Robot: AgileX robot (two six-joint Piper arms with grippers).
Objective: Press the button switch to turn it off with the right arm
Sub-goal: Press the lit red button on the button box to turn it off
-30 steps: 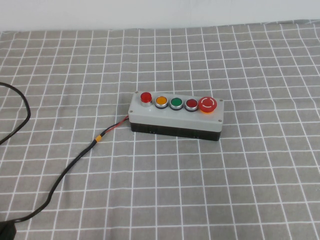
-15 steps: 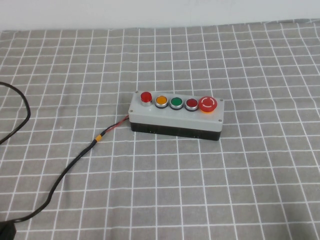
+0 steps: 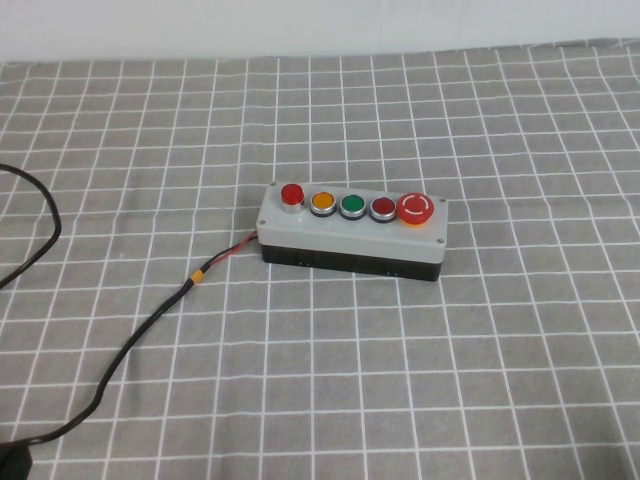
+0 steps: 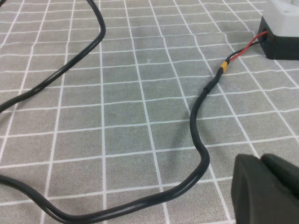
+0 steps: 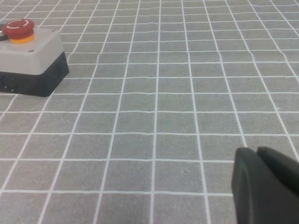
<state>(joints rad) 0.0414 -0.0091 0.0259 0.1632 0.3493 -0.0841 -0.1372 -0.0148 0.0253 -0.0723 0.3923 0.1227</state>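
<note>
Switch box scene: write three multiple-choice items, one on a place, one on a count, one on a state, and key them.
1. Where on the switch box is the red mushroom button?
A. robot's right end
B. robot's left end
C. middle

2. How many round caps top the box?
A. three
B. five
C. seven

3. What is the right gripper doing?
A. pressing a button
B. hanging over bare cloth, clear of the box
C. lying on the box

Key:
1 A, it ends the row on the right in the high view.
2 B, five sit in one row.
3 B, the right wrist view shows cloth between it and the box. The left gripper hangs by the black cable, also off the box.
</note>
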